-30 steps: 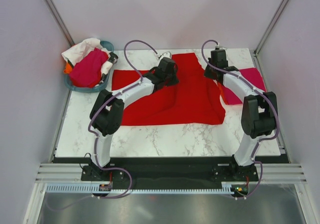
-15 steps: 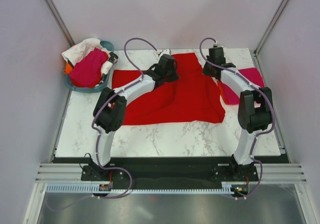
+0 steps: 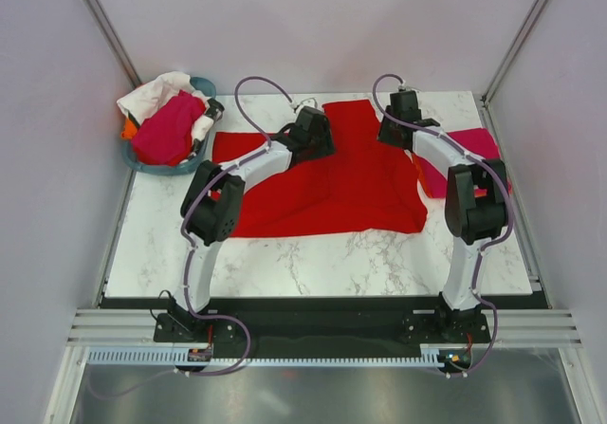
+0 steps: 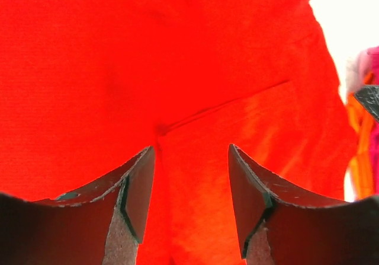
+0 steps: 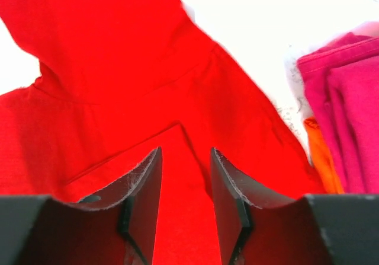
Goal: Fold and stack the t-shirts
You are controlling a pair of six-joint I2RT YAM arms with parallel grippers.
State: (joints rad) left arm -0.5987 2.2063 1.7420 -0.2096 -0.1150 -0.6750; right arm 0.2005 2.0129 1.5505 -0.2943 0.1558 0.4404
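left gripper (image 4: 189, 161) and right gripper (image 5: 186, 161) both parted, empty, over red t-shirt (image 3: 351, 177).

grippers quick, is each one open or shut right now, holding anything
left gripper: open, jaws apart above the red t-shirt, holding nothing
right gripper: open, jaws apart above the same shirt, holding nothing

A teal tub (image 3: 152, 167) sits at the marble table's (image 3: 313, 253) far-left corner.
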